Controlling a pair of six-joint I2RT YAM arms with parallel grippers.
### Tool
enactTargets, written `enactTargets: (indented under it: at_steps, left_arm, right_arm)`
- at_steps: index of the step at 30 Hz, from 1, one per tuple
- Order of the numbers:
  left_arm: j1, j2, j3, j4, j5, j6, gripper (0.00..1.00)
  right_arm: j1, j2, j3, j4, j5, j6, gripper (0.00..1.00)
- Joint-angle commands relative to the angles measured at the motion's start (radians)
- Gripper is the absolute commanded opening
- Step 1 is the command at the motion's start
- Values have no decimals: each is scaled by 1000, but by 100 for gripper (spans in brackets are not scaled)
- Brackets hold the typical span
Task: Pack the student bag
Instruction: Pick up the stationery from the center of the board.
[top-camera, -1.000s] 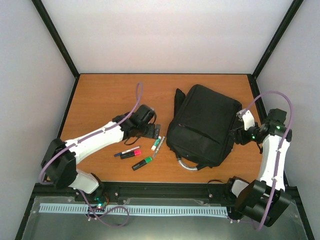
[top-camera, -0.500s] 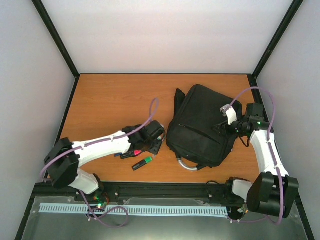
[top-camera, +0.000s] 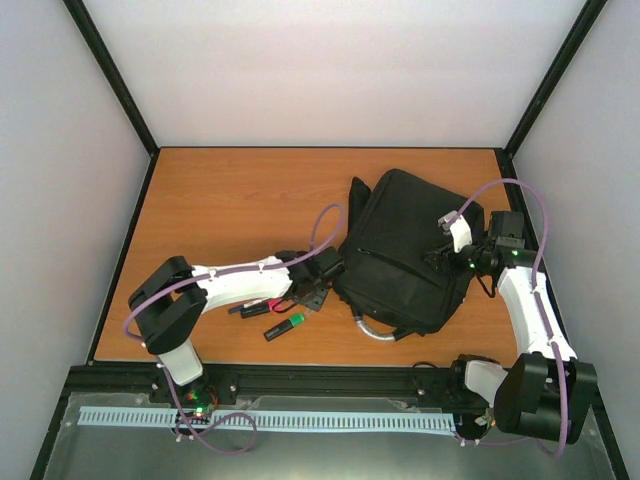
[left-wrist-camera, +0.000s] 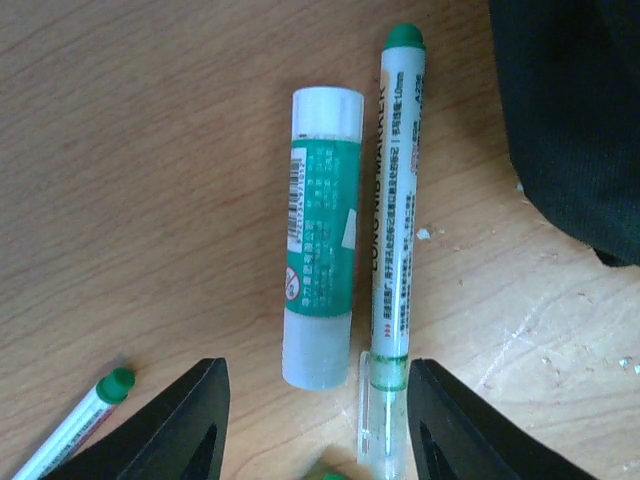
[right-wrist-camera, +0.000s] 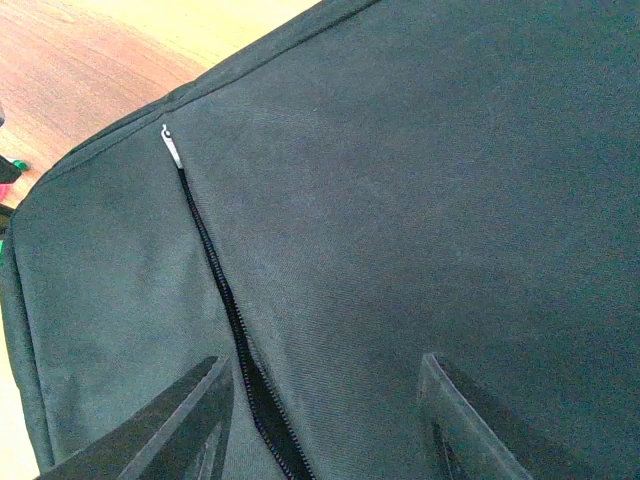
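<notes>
On the left of the table (top-camera: 220, 200), the left gripper (top-camera: 318, 283) has come down over the loose stationery and now sits low, just beside the near-left edge of the student bag (top-camera: 405, 255). Its fingers have narrowed from a wide spread to about half, yet they stand open and grip nothing. The overhead view shows only a red marker, a green marker and a blue-tipped pen lying nearer the arm bases, and the arm hides whatever is under its fingers.

The left wrist camera shows what lies there. A green-labelled glue stick (left-wrist-camera: 320, 235) and a green-capped marker (left-wrist-camera: 395, 200) lie side by side, their near ends between the fingers, with a 2nd green-tipped pen (left-wrist-camera: 85, 420) off to the left. This looks like the start of a pick, probably of the glue stick.

Further right, the bag lies flat at centre-right, its grey loop handle (top-camera: 375, 330) toward the bases. The right gripper (top-camera: 445, 255) has swung in from the bag's right side onto its top. Its wrist camera shows the zip (right-wrist-camera: 225, 310), seemingly closed, with its pull (right-wrist-camera: 172, 145) at the far end, running between open, empty fingers. Nothing appears packed yet, and opening that zip likely comes 1st.
</notes>
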Motion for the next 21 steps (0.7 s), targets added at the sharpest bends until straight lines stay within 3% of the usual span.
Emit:
enactTargets:
  at_steps: [1, 14, 21]
  left_arm:
    - [8, 28, 58, -17, -44, -1, 52]
    - [99, 70, 50, 27, -16, 76, 47]
    - [117, 58, -1, 97, 66, 126, 46]
  right_arm:
    - [8, 5, -4, 17, -11, -13, 53]
    - [8, -16, -6, 4, -5, -23, 53]
    - [8, -8, -7, 2, 4, -28, 53]
